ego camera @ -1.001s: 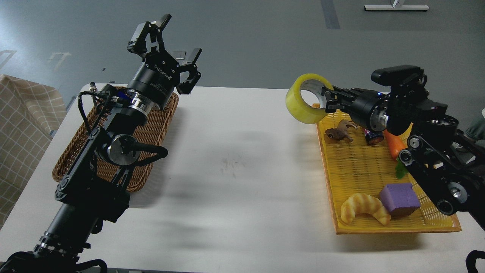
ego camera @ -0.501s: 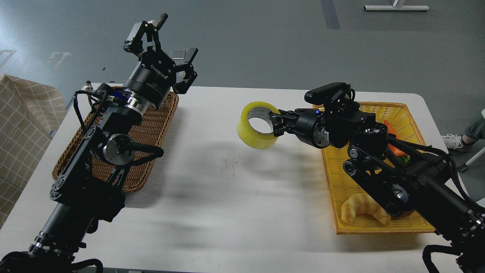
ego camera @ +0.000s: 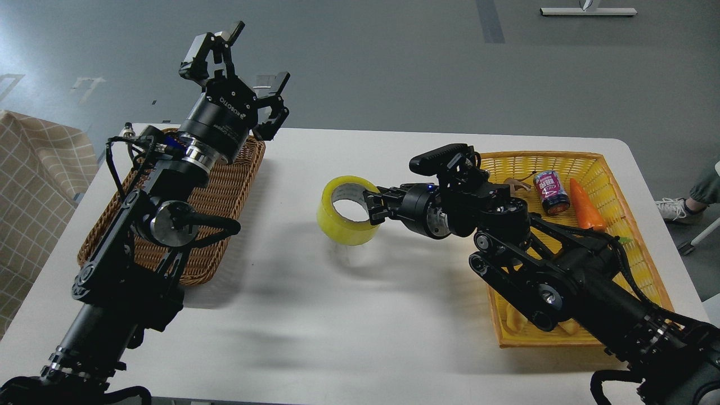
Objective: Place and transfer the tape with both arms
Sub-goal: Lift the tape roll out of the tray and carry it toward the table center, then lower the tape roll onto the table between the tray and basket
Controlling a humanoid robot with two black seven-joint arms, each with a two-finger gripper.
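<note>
The yellow-green tape roll (ego camera: 337,222) with a grey-white core hangs low over the middle of the white table (ego camera: 349,315), tilted with its hole facing up. My right gripper (ego camera: 376,207) is shut on the roll's right wall, one finger inside the hole and one outside. My left gripper (ego camera: 239,73) is open and empty, raised above the far end of the brown wicker basket (ego camera: 225,191) at the left.
A yellow basket (ego camera: 613,169) at the right holds a small can (ego camera: 552,192), a toy carrot (ego camera: 586,205) and a brown figure (ego camera: 514,183), partly hidden by my right arm. A checked cloth (ego camera: 34,185) lies at the far left.
My right arm has carried the tape leftward and downward, from above the yellow basket's corner to low over the table's middle. My left gripper has shifted slightly left and stays open.
</note>
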